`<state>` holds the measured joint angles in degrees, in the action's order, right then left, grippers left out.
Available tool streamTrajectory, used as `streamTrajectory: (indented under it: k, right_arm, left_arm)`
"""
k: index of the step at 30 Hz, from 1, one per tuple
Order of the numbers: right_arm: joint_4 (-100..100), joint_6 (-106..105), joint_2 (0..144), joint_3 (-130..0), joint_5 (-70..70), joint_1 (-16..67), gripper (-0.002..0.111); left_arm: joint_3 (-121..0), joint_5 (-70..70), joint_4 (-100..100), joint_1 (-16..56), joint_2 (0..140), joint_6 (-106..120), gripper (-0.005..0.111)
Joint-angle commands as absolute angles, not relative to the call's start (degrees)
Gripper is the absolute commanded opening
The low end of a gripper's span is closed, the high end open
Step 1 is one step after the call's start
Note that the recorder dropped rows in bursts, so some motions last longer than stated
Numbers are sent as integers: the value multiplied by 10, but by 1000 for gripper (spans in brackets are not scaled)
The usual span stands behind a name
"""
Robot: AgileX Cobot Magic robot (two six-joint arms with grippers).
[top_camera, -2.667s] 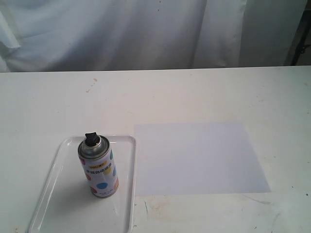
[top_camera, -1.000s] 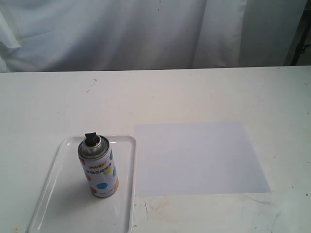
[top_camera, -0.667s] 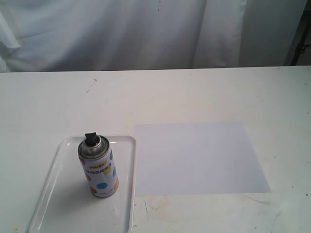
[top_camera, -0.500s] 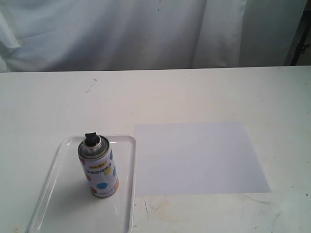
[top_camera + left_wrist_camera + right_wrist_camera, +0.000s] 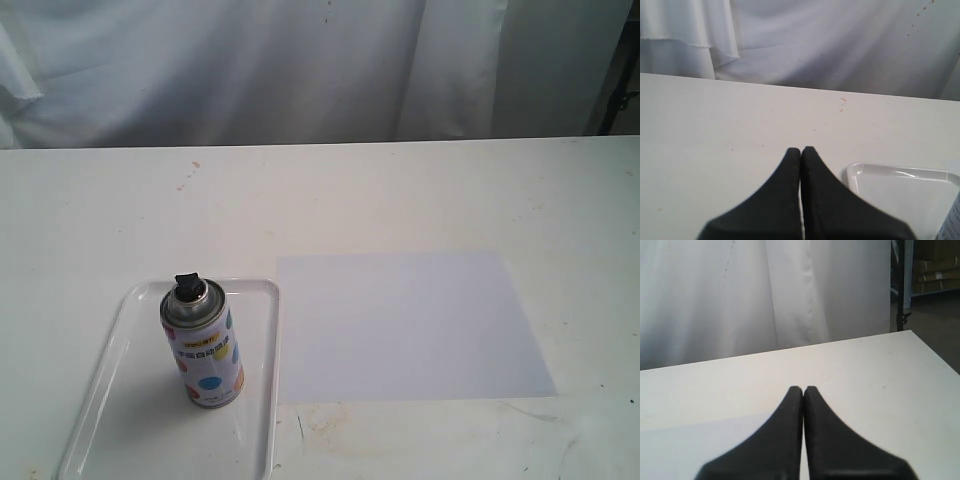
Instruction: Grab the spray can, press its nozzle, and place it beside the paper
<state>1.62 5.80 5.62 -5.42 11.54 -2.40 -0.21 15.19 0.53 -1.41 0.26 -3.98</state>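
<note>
The spray can stands upright inside a clear plastic tray at the front left of the table; its black nozzle tops the silver dome. The white paper lies flat just right of the tray. Neither arm shows in the exterior view. In the left wrist view my left gripper is shut with nothing in it, above bare table, the tray's corner beside it and a sliver of the can at the frame edge. My right gripper is also shut and holds nothing, with the paper's corner below it.
A white curtain hangs behind the table's far edge. A dark stand and shelving show off the table's right end in the right wrist view.
</note>
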Motion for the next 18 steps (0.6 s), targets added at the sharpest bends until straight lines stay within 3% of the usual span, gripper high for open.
streamTrajectory:
  k: [1,18]
  right_arm:
    - [-8,71,0,-5,117,-23,0]
    - [24,-30,0,0,193,-23,0]
  left_arm:
    - [0,152,5,-11,0,-42,0]
    - [0,152,5,-11,0,-42,0]
